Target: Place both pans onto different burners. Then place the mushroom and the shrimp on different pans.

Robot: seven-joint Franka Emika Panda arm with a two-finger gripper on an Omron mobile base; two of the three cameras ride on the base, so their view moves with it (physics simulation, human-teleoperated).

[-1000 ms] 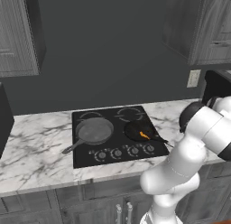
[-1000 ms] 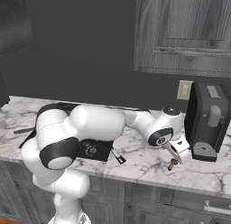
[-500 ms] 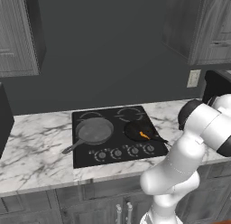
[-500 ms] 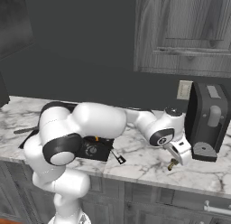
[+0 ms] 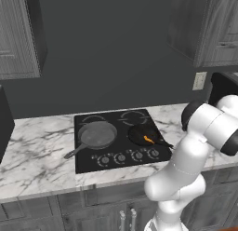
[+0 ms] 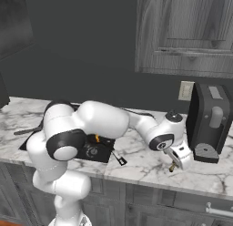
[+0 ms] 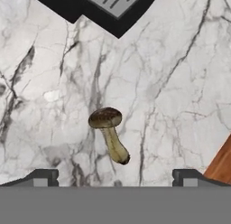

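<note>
- Light was flat and even; upper walls stayed dim.
- The marble counter (image 7: 171, 83) read bright, no glare.
- No clear shadow showed beside the mushroom (image 7: 108, 133).
- Rendering looked slightly soft, without edge distortion.

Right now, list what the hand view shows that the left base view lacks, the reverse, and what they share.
Hand view: the mushroom close up against the marble, ahead of the open gripper, and a dark appliance base with a grille at the top.

Left base view: the cooktop, with the grey skillet on one burner, and the black pan on another holding the shrimp.

Shared: the marble counter.
</note>
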